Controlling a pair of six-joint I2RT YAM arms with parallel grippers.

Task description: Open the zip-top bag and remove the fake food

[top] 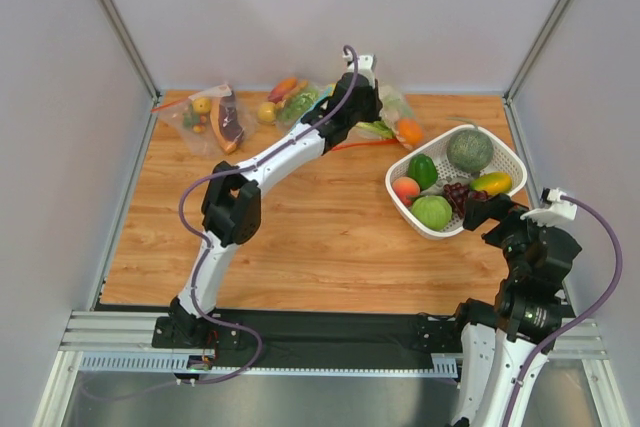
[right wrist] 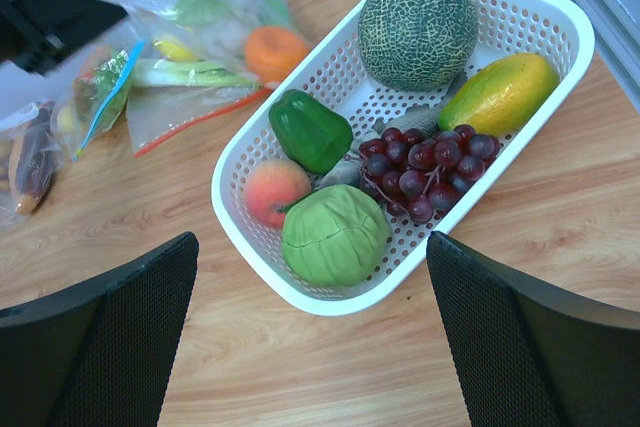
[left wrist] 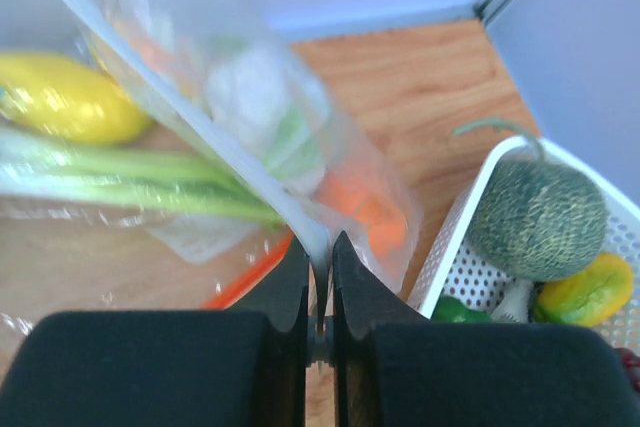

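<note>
The zip-top bag (top: pixel 393 110) lies at the table's back, left of the basket, and shows in the left wrist view as clear dotted plastic (left wrist: pixel 300 137). A whitish fold of its plastic runs down into my left gripper (left wrist: pixel 320 252), which is shut on the fold's end. Inside the bag I see the fake food: a round orange (left wrist: pixel 365 209) and a white cauliflower with green leaves (left wrist: pixel 258 97). From above, the left gripper (top: pixel 366 97) sits over the bag, with the orange (top: pixel 409 131) beside it. My right gripper (right wrist: pixel 310 243) hangs open over the basket's near edge, holding nothing.
A white basket (top: pixel 432 233) at the right holds a melon (right wrist: pixel 417 17), green pepper, peach, cabbage (right wrist: pixel 333 234), grapes and a yellow-green fruit. The dotted bag has a red zip strip and also holds a yellow pepper (left wrist: pixel 62 97) and green onion. More bags (top: pixel 215 117) sit at the back left.
</note>
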